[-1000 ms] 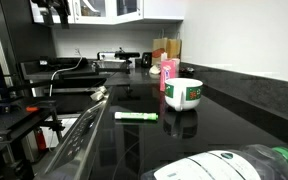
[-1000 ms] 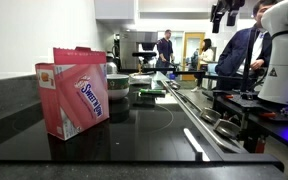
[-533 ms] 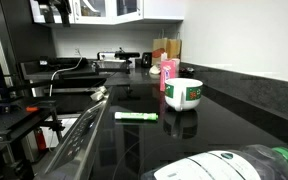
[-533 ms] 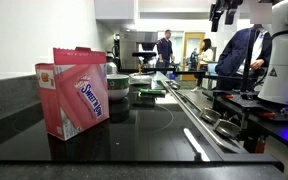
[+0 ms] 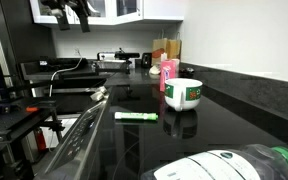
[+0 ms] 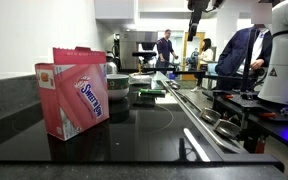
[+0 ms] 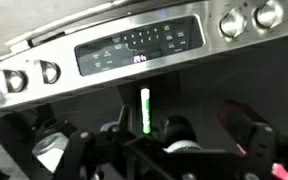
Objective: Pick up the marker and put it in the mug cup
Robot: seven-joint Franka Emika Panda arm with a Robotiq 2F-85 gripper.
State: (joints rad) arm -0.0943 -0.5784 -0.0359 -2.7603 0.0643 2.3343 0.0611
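we are in a kitchen, and it looks like a shared one in an office or lab building. in the wrist view, a stainless range control panel [image 7: 139, 45] with a lit digital display has round knobs [image 7: 267, 14] at both ends. in both exterior views a glossy black cooktop [image 5: 224, 125] lies level with dark counters, bordered along one edge by a steel strip [image 5: 79, 140]. white wall cabinets [image 5: 124, 8] hang above the far edge. a pink sweetener box [image 6: 79, 90] printed sweet'n low stands at the wall-side edge. past the far edge, people [image 6: 165, 48] stand in an open, brightly lit room.
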